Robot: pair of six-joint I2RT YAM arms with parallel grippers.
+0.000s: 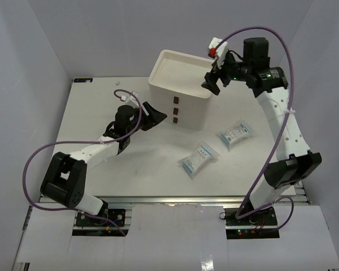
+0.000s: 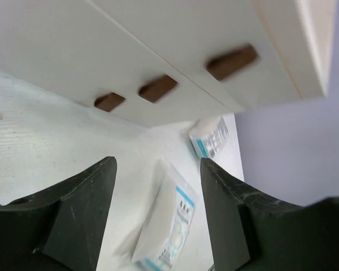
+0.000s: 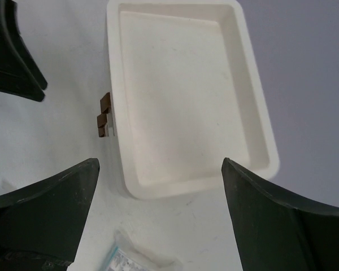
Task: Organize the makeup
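Note:
Two flat blue-and-white clear packets lie on the table: one [image 1: 199, 159] near the middle front, one [image 1: 235, 133] to its right. Both show in the left wrist view, the near one [image 2: 168, 226] between the fingers' line of sight, the far one [image 2: 210, 137] beyond. My left gripper [image 1: 152, 116] is open and empty, low by the front of the cream three-drawer box [image 1: 181, 90], near its brown handles [image 1: 174, 110]. My right gripper [image 1: 213, 82] is open and empty, raised over the box's right rim. Sponges, tubes and sachets are out of view.
The box's top is a shallow tray [image 3: 181, 90] with nothing in it. All three drawers [image 2: 158, 88] look shut. A corner of a packet [image 3: 130, 257] shows below the right gripper. White walls enclose the table on three sides.

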